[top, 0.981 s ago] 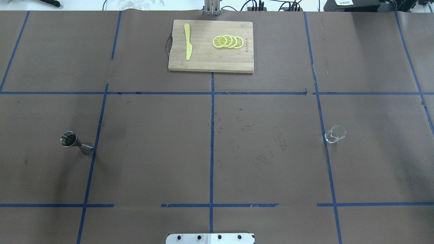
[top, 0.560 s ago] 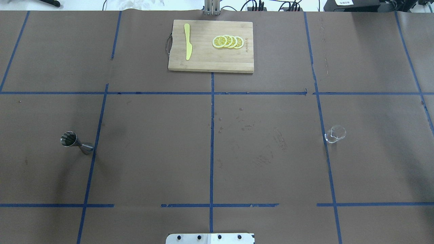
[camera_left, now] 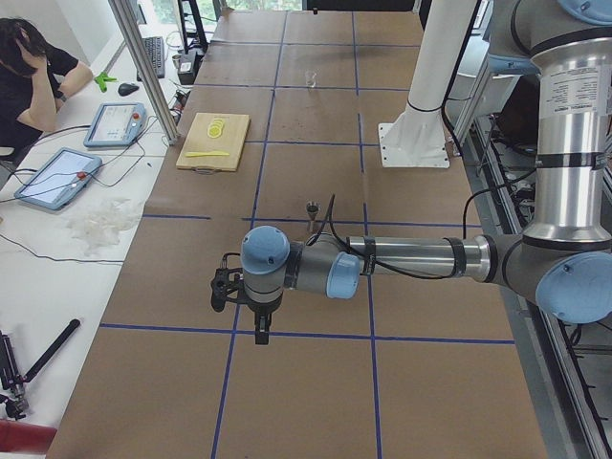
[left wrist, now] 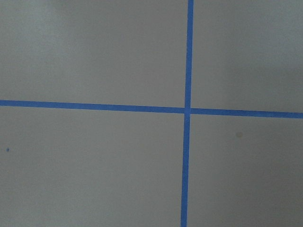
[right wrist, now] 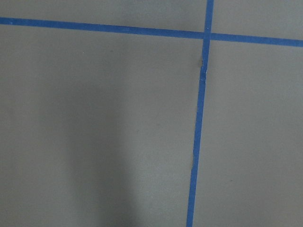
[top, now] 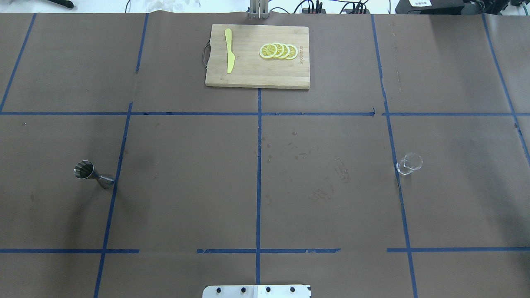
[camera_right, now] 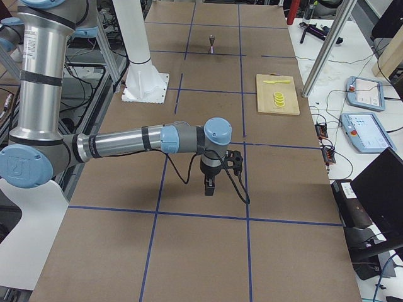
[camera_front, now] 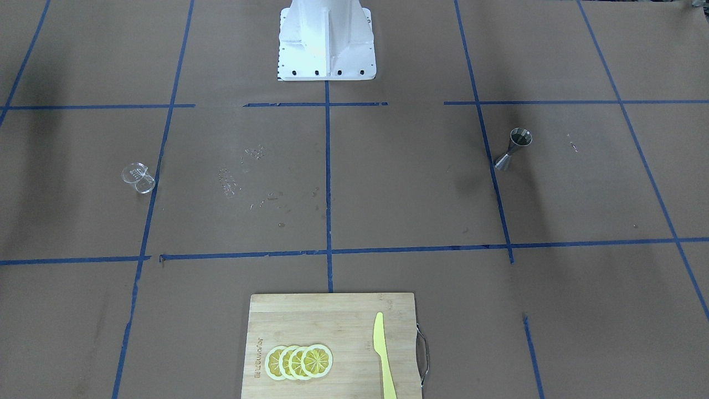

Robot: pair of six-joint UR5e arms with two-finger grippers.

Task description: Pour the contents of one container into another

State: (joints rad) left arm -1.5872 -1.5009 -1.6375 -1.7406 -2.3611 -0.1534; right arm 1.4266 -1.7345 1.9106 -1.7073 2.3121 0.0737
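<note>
**Both arms out wide, cup and jigger standing alone**

The glass cup (top: 409, 164) sits upright on the robot's right side of the table (top: 323, 207), its edge against a blue tape line (top: 393, 140). Far across on the left side stands the metal jigger (top: 93, 175), upright, just beside another tape line. Nothing touches either one.

The left gripper (camera_left: 260, 335) hangs pointing down over the table's left end, well apart from the jigger. I cannot tell whether its fingers are parted or closed. The same goes for the right gripper (camera_right: 210, 187), hanging low over the right end, well short of the cup.

At the far edge, a cutting board (top: 248, 76) carries lemon slices (top: 278, 51) and a yellow knife (top: 229, 50).
</note>
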